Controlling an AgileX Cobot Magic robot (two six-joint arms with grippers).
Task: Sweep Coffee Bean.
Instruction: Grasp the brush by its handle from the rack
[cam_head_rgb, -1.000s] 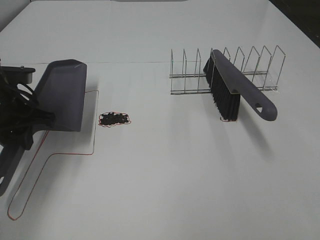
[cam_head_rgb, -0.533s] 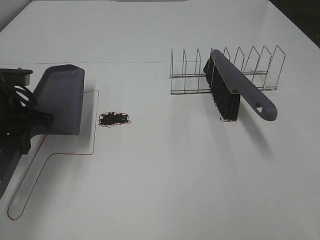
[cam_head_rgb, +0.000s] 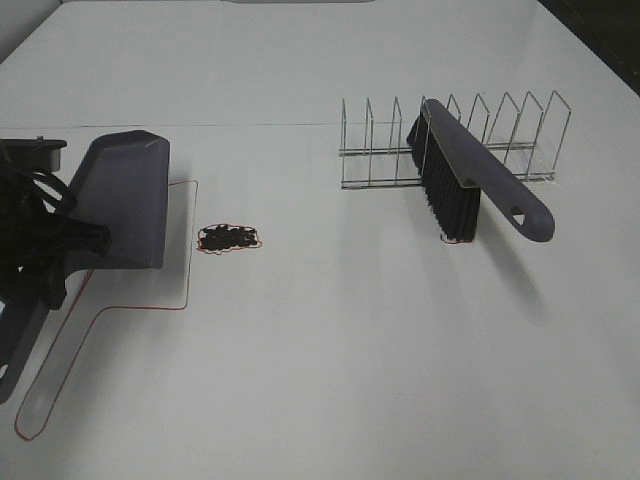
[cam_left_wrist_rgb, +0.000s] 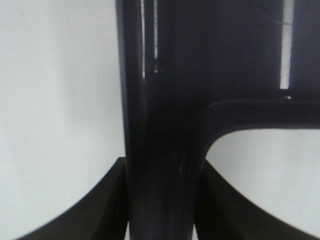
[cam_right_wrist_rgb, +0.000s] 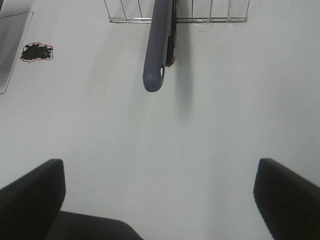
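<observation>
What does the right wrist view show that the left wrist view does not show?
Only the right wrist view: the coffee beans, the brush, the wire rack, and the right claw, open and holding nothing. Only the left wrist view: the left claw shut on the dustpan handle. Both show the white table.

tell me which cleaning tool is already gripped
The dustpan, clamped by the left end effector; the brush rests in the wire rack, untouched.

Tiny dark coffee beans (cam_head_rgb: 230, 238) lie clustered inside a red outline.
</observation>
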